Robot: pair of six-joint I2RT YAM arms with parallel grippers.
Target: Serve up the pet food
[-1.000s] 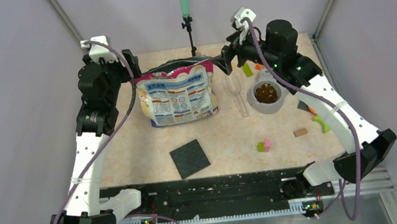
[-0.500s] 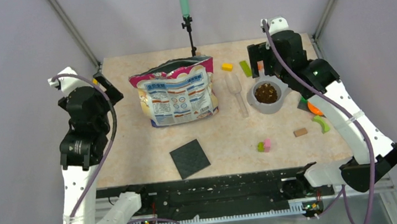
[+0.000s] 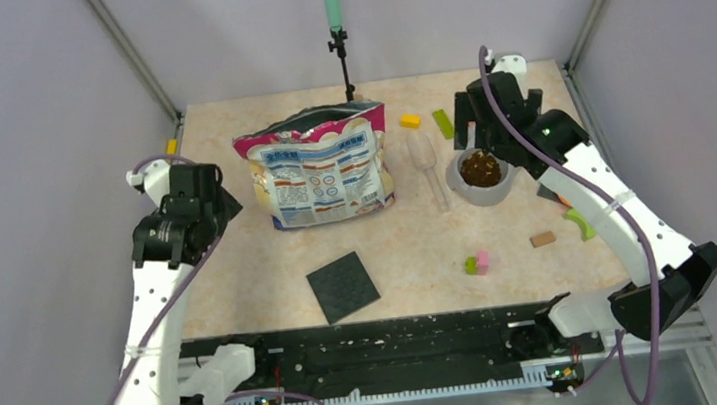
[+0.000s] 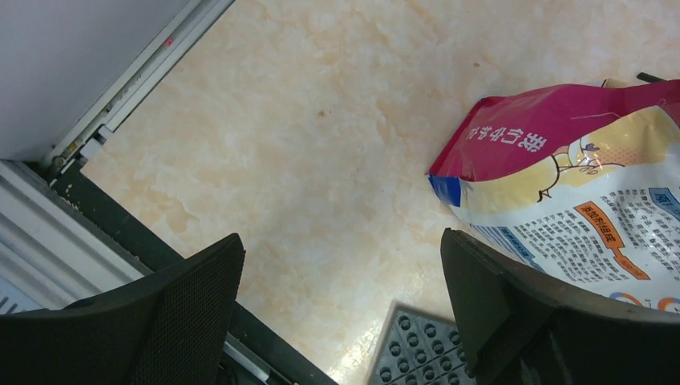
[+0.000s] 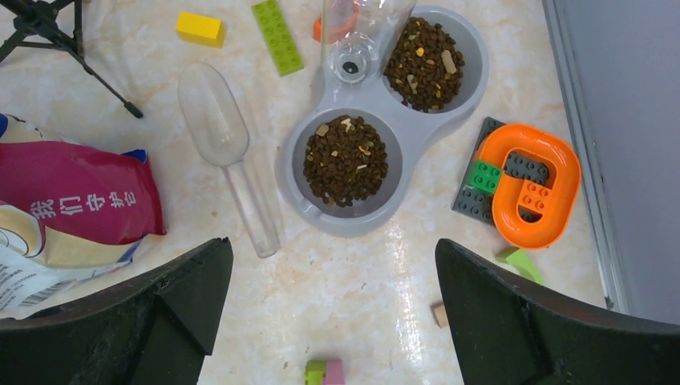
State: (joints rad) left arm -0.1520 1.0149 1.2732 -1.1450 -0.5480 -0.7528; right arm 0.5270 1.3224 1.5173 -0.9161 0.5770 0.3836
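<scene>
The pet food (image 5: 346, 159) fills both cups of a grey double bowl (image 5: 377, 220), and a second brown heap (image 5: 422, 51) lies in the far cup. From above, the bowl (image 3: 455, 178) stands right of the pink-and-blue bag (image 3: 323, 166), which is upright with its top open. A clear scoop (image 5: 224, 144) lies empty on the table between the bag and the bowl. My right gripper (image 5: 333, 245) hovers open above the bowl, holding nothing. Left of the bag (image 4: 577, 184), my left gripper (image 4: 343, 241) is open and empty over bare table.
A dark studded plate (image 3: 342, 286) lies in front of the bag. Loose toy blocks are scattered around: yellow (image 3: 410, 121), green (image 3: 443, 123), pink-green (image 3: 478, 263), brown (image 3: 542, 238). An orange ring (image 5: 529, 183) lies right of the bowl. A tripod (image 3: 344, 63) stands behind the bag.
Both arms have drawn away from the bag's top. The left one swung out left and back towards the near side. The right one moved over the bowl.
</scene>
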